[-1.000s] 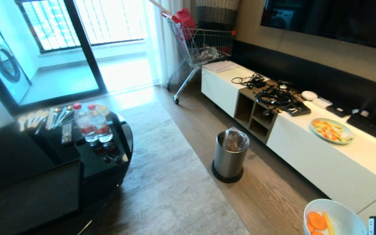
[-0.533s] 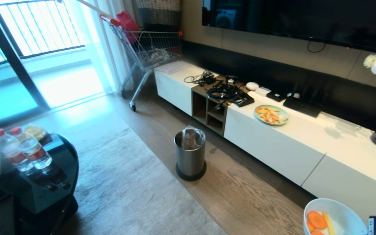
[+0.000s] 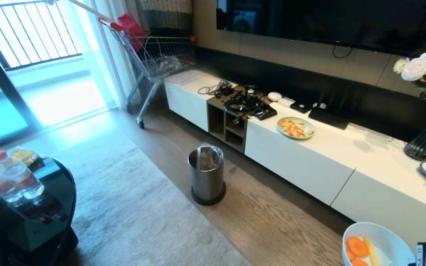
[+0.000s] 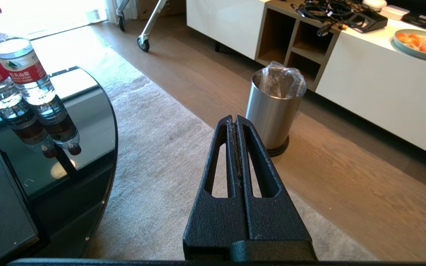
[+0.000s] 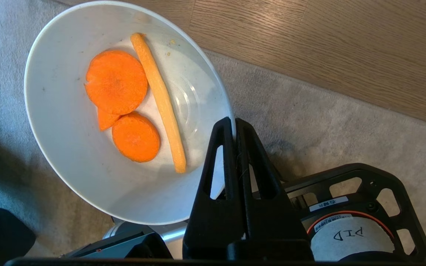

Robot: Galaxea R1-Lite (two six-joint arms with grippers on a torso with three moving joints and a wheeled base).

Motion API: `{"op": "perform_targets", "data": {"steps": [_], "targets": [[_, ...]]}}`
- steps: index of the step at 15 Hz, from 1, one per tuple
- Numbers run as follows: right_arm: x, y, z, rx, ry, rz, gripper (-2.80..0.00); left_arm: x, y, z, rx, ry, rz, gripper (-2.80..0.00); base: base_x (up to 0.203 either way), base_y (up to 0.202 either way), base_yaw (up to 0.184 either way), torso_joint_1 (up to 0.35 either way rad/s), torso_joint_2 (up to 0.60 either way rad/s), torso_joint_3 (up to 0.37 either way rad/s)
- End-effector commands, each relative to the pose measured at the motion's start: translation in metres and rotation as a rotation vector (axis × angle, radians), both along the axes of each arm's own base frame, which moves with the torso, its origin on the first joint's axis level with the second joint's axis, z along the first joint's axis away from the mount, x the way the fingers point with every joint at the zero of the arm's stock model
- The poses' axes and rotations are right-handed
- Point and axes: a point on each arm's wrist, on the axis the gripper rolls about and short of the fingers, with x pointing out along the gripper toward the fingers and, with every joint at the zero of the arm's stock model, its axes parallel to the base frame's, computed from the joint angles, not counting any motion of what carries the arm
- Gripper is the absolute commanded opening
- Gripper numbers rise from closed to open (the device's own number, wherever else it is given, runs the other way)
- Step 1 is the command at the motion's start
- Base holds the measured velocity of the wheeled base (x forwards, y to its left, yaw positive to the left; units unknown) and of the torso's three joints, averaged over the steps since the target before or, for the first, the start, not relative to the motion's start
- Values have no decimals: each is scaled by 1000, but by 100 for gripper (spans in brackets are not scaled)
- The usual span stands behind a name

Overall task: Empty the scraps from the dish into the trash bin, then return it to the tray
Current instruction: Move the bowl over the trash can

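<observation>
Dish (image 5: 87, 122) rides clamped by its rim in the right tool (image 5: 234, 127), low at the robot's right with its scraps (image 5: 117, 82) aboard — the trash bin (image 3: 207, 176) stands well apart, so emptying and return to the tray remain, while the left tool (image 4: 236, 120) is pressed together, empty.

Dish (image 5: 68, 155): small, round, glossy white, rim pinched by the right gripper (image 5: 234, 127), held clear above carpet. Scraps (image 5: 135, 96): three orange carrot slices, partly overlapping, and one pale-yellow stick beside them, inside the dish. Trash bin (image 3: 207, 177): brushed steel, black base ring, clear liner, upright on wood floor, well apart from that gripper.
</observation>
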Motion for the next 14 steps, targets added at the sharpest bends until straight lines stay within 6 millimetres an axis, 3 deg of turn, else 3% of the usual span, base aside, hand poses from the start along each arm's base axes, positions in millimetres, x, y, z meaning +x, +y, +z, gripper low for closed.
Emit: {"op": "perform_targets", "data": {"steps": [1,7,14], "targets": [[0,0,0,0,4,-3,-280,0,0,0,-1,-1,0,-280,0,0,0,0,0,0],[5,3,9,1,-29,17,-280,0,0,0,-1,-1,0,-280,0,0,0,0,0,0],[7,3,6,-11,-8,32,-280,0,0,0,-1,-1,0,-280,0,0,0,0,0,0]]}}
